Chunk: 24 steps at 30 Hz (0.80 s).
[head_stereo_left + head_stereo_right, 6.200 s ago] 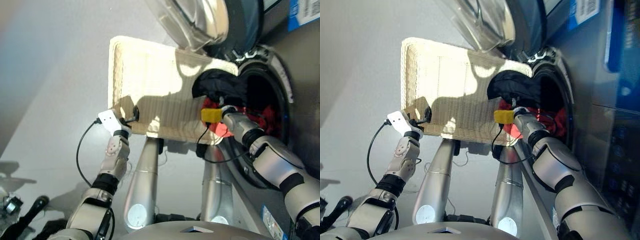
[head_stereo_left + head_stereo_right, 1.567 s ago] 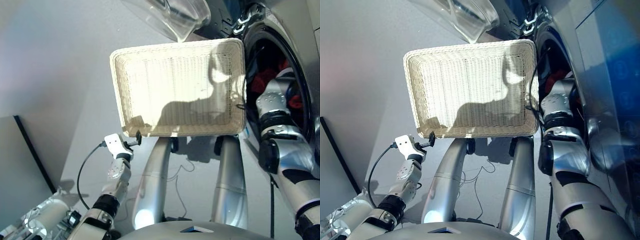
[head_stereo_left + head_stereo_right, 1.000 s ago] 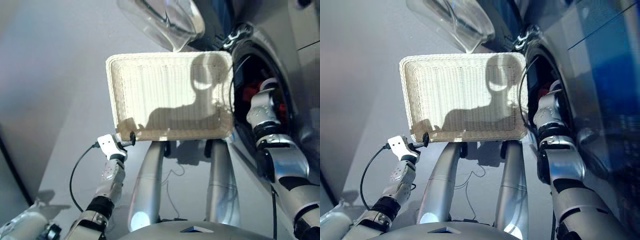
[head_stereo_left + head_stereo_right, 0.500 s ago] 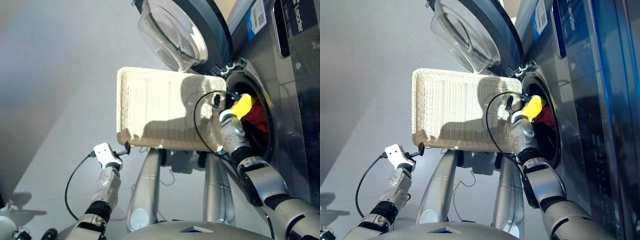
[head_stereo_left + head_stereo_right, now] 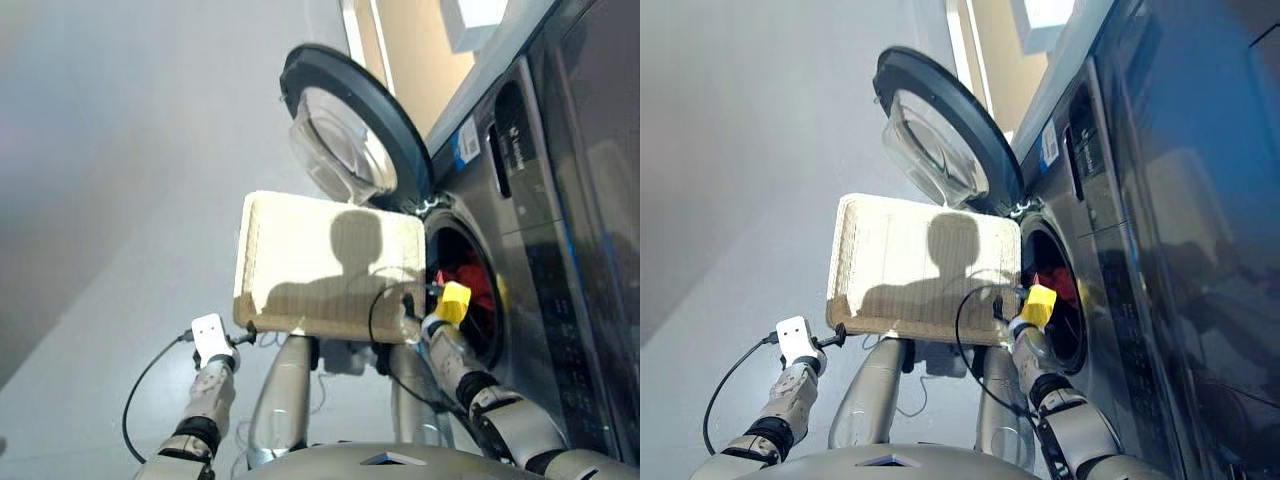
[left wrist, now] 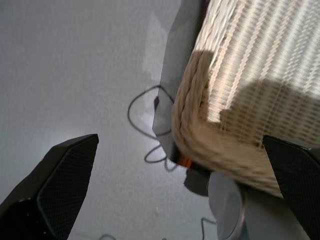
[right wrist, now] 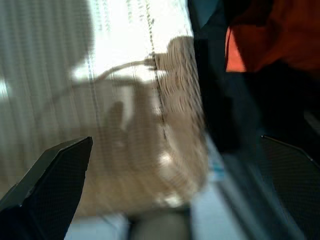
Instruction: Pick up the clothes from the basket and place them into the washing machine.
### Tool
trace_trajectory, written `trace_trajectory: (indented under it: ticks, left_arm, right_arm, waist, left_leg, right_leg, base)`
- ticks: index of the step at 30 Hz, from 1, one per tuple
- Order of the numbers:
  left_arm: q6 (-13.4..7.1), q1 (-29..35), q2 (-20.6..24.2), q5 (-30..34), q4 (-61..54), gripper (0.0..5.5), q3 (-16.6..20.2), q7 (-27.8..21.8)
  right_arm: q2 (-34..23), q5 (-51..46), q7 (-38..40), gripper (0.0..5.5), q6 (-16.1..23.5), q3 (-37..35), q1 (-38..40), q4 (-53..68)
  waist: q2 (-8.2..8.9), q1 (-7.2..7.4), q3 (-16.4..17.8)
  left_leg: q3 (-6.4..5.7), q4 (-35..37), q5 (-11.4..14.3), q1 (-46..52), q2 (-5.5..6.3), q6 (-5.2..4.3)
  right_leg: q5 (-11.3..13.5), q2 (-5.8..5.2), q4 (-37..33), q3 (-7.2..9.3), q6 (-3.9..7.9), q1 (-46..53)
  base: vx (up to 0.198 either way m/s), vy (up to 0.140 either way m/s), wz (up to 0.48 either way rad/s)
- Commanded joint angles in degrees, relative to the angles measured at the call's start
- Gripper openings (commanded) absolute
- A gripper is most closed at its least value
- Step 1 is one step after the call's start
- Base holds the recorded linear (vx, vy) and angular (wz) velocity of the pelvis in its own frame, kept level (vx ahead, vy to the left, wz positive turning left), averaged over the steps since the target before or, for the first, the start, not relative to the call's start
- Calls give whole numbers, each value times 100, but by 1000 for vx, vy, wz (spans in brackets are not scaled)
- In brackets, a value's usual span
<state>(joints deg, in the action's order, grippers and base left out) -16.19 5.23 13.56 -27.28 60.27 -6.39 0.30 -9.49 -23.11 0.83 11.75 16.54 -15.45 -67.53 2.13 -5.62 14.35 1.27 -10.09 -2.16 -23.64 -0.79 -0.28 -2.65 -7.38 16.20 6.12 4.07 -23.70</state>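
The cream woven basket (image 5: pixel 300 250) sits level in front of the washing machine (image 5: pixel 530 220), and no cloth shows in it. A coral red garment (image 5: pixel 478 283) lies inside the round drum mouth and also fills a corner of the right wrist view (image 7: pixel 270 35). My right gripper (image 5: pixel 412 312) hovers at the basket's edge nearest the drum, just outside the mouth, open and empty (image 7: pixel 176 140). My left gripper (image 5: pixel 246 336) is open by the basket's near left corner (image 6: pixel 200 115), holding nothing.
The machine's glass door (image 5: pixel 345 150) stands swung open above the basket's far edge. A black cable (image 5: pixel 380 305) loops from my right wrist over the basket's corner. More thin cable (image 6: pixel 142 112) lies on the grey floor under the basket.
The view has tilted up and back. My right gripper has drawn out of the drum to the basket's edge by the mouth. The left gripper stays at the basket's corner.
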Motion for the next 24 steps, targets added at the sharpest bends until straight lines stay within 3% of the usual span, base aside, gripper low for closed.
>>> trace_trajectory:
  ticks: [1, 2, 3, 4, 5, 6, 7, 8, 9, 10, 14, 15, 16, 17, 18, 19, 20, 21, 23, 24]
  left_arm:
    - [9, -246, 4, 436, 266, 550, 111, -88]
    - [24, -263, 5, 505, 339, 550, 132, -73]
    - [28, -269, 3, 512, 371, 550, 161, -52]
    - [77, -308, 12, 543, 456, 550, 269, -39]
    - [78, -307, 11, 543, 456, 550, 269, -39]
    - [96, -344, 16, 594, 528, 550, 302, -29]
    - [126, -350, 14, 622, 621, 550, 310, -46]
    - [140, -376, -5, 665, 704, 550, 319, -82]
    - [162, -397, -9, 739, 748, 550, 279, -87]
    - [172, -445, -46, 745, 801, 550, 294, -103]
    - [213, -470, -157, 994, 894, 550, 187, -55]
    - [200, -415, -240, 959, 947, 550, 187, -4]
    - [231, -378, -275, 996, 1028, 550, 188, 4]
    - [264, -374, -293, 1059, 1084, 550, 181, -7]
    - [264, -374, -293, 1059, 1085, 550, 181, -7]
    - [315, -380, -332, 1148, 1185, 550, 147, -41]
    - [315, -383, -333, 1148, 1185, 550, 147, -41]
    - [334, -429, -366, 1333, 1237, 550, 53, -40]
    - [346, -411, -395, 1469, 1254, 550, -48, -30]
    - [353, -427, -405, 1486, 1251, 550, -52, -38]
  right_arm:
    - [-65, 910, -26, 550, -106, 210, 282, -160]
    - [-68, 1035, -44, 550, -134, 230, 347, -193]
    - [-55, 1085, -41, 550, -148, 243, 367, -205]
    - [-1, 1170, -2, 550, -142, 202, 421, -269]
    - [-2, 1170, -2, 550, -142, 202, 420, -269]
    - [32, 1166, -26, 550, -156, 181, 470, -328]
    - [77, 1176, -14, 550, -167, 140, 516, -423]
    - [103, 1214, -3, 550, -165, 155, 556, -475]
    - [115, 1223, -1, 550, -183, 141, 608, -531]
    - [144, 1487, 46, 550, -207, 269, 642, -645]
    - [79, 1808, 129, 550, -274, 333, 843, -718]
    - [8, 1873, 193, 550, -260, 329, 849, -747]
    - [-9, 1921, 179, 550, -277, 323, 862, -757]
    - [-16, 1978, 165, 550, -308, 296, 910, -749]
    - [-17, 1978, 165, 550, -308, 296, 910, -749]
    - [-34, 2123, 169, 550, -360, 241, 997, -814]
    - [-34, 2123, 169, 550, -360, 243, 1001, -813]
    - [-32, 2195, 148, 550, -406, 202, 1115, -879]
    - [-65, 2198, 178, 550, -428, 107, 1128, -900]
    - [-57, 2206, 154, 550, -434, 95, 1149, -909]
  waist:
    - [-148, 32, -352]
    - [-195, 61, -350]
    - [-236, 86, -320]
    - [-324, 52, -270]
    - [-328, 49, -278]
    - [-320, 24, -327]
    - [-283, -43, -403]
    - [-205, -99, -530]
    - [-141, -159, -669]
    - [-153, -217, -820]
    - [-157, -213, -892]
    - [-95, -271, -826]
    - [-63, -168, -828]
    - [-7, -62, -875]
    - [-8, -60, -886]
    - [73, 101, -1108]
    - [70, 99, -1098]
    - [-8, 243, -1379]
    - [-54, 302, -1466]
    - [-72, 314, -1514]
  left_leg:
    - [76, 331, -181, 161, 400, 101]
    - [74, 361, -192, 311, 396, 125]
    - [92, 412, -218, 447, 373, 147]
    - [217, 462, -327, 617, 273, 188]
    - [217, 465, -333, 609, 268, 186]
    - [270, 565, -392, 686, 229, 181]
    - [342, 650, -429, 765, 210, 153]
    - [374, 787, -487, 827, 218, 85]
    - [364, 921, -557, 849, 226, 26]
    - [404, 1092, -743, 881, 133, -106]
    - [384, 1066, -896, 889, 110, -212]
    - [-225, 720, -696, 968, 264, -240]
    - [-216, 568, -506, 1114, 263, -220]
    - [-17, 408, -311, 1254, 195, -180]
    - [-20, 409, -317, 1239, 193, -181]
    - [341, 375, -93, 1635, -8, -157]
    - [342, 380, -89, 1654, -10, -159]
    - [439, 1065, -157, 2011, -19, -196]
    - [456, 1376, -232, 2117, -2, -224]
    - [396, 1450, -247, 2138, 28, -224]
  right_leg:
    - [922, -285, -661, 70, 281, 170]
    - [893, -249, -482, 35, 291, 187]
    - [810, -142, -267, 1, 267, 200]
    - [277, 209, 599, 217, 144, 476]
    - [289, 216, 586, 218, 142, 471]
    - [60, 421, 772, 279, 102, 685]
    - [-134, 571, 761, 386, 103, 958]
    - [-221, 686, 328, 398, 95, 1317]
    - [-247, 800, -96, 223, 33, 1447]
    - [-197, 911, -478, 55, -24, 1567]
    - [-101, 892, -915, 99, -44, 1865]
    - [-32, 792, -890, 51, -50, 1875]
    - [30, 702, -918, 87, -43, 1890]
    - [92, 615, -955, 121, -38, 1887]
    - [100, 617, -960, 123, -39, 1875]
    - [240, 462, -1057, 232, -2, 1850]
    - [237, 465, -1059, 231, -2, 1867]
    - [310, 461, -1224, 290, 61, 1924]
    - [408, 449, -1329, 304, 106, 1948]
    - [431, 448, -1393, 309, 118, 1975]
  base:
    - [83, 159, -144]
    - [25, 84, -92]
    - [-3, 181, -47]
    - [-25, 140, -8]
    - [-15, 111, -255]
    - [29, 10, -366]
    - [43, -32, -486]
    - [49, -77, -426]
    - [4, -111, -320]
    - [-24, -92, -185]
    - [-101, -22, -60]
    - [-206, 50, 9]
    - [-257, 70, -65]
    - [-130, 40, 10]
    - [-119, 88, 180]
    - [-66, 67, 257]
    - [-45, 143, 208]
    - [23, 75, 192]
    - [-25, 101, 438]
    - [-58, 142, 513]
